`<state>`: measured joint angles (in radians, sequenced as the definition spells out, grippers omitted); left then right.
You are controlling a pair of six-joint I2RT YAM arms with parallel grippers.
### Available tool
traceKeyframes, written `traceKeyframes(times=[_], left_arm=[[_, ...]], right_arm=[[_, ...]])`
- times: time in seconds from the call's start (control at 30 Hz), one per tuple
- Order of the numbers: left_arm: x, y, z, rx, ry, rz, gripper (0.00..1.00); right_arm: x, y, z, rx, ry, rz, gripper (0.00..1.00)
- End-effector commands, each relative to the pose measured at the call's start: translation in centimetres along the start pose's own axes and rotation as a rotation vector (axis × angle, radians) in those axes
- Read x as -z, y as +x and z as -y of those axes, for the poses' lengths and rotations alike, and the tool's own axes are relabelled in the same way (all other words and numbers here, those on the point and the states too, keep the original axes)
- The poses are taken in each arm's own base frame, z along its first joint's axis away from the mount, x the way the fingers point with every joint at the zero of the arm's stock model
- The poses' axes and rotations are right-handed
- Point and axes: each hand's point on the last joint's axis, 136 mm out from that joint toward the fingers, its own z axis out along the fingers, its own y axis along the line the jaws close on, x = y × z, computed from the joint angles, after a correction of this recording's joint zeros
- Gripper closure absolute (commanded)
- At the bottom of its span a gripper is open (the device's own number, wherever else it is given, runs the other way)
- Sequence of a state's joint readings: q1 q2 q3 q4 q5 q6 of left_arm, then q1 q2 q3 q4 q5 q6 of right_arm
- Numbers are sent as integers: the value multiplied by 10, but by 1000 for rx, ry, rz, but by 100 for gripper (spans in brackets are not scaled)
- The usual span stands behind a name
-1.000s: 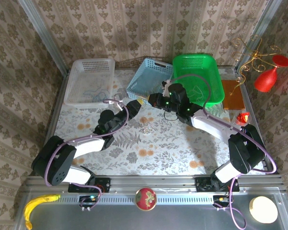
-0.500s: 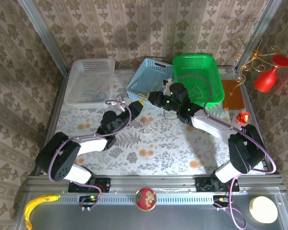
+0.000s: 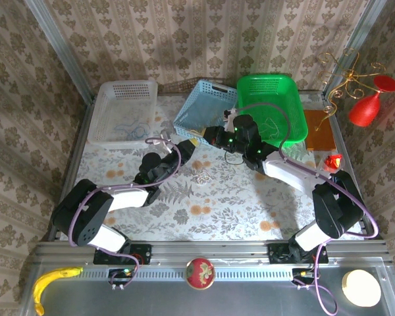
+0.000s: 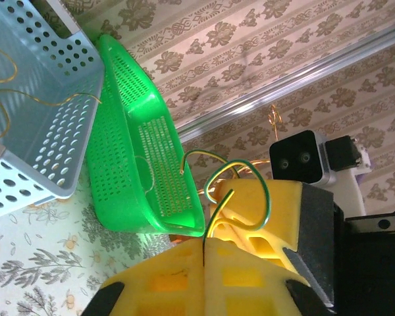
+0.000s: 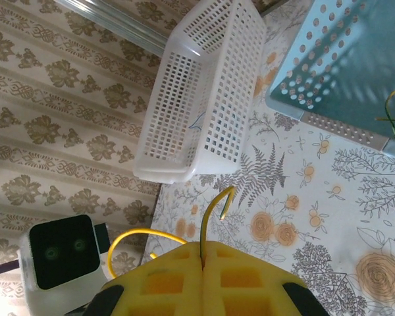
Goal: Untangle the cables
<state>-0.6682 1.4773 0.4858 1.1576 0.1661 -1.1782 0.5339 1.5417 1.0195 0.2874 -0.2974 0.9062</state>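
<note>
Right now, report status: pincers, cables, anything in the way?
Left pincer, right pincer both shut on yellowish cable. Small knot loose on table. Blue basket close behind.

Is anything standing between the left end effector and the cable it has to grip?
Nothing visible. The left end effector is shut directly on the yellow-green cable; the right end effector likewise pinches a yellow strand.

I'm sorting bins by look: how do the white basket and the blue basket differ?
The white basket is pale and sits square on the table; the blue basket is turned askew. The white basket holds a bluish cord; the blue basket holds thin yellowish strands. Both are perforated, open-topped plastic.
</note>
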Motion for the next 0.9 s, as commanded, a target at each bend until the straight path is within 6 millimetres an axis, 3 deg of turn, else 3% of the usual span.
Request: traceKeyframes(times=[0.0,0.33,0.43,0.73,0.87], left_arm=[[-1,-4,12,-15,40,20,100],[31,-2,-19,-33,-59,56,100],[39,-7,-23,-54,-86,75,100],[47,-23,-6,-171,-141,77,99],[54,-28,-4,-213,-172,83,75]], right_arm=[[9,-13,-2,-13,-16,32,100],[42,-71,27,-20,72,186,100],[47,-78,35,-25,89,206,100],[41,-76,39,-30,87,190,100],[32,-82,35,-26,81,187,100]])
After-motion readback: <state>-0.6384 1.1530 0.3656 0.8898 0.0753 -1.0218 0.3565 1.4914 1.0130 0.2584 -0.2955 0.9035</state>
